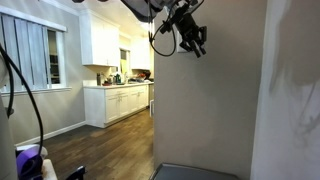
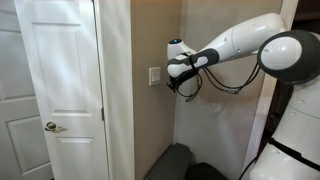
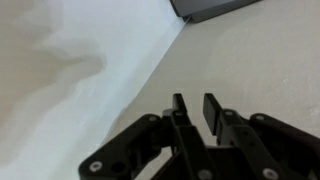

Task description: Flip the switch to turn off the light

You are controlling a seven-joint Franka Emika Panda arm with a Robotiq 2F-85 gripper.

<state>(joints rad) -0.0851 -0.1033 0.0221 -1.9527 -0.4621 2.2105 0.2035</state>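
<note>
We see our gripper (image 2: 170, 82) just right of the switch (image 2: 154, 77) on the beige wall (image 2: 160, 120); in the wrist view its fingers (image 3: 178, 110) stand nearly closed, holding nothing

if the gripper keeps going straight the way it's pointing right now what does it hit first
Probably the beige wall. In an exterior view the gripper points toward the switch, seemingly level with the plate. The wrist view shows only bare wall ahead, so hitting the switch itself is uncertain.

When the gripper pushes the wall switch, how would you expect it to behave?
The switch sits flush on the wall, so the plate probably stays rigid. Its paddles likely rock under a light press. The narrowly spaced fingertips of the gripper might slip off the smooth-looking white face.
</note>
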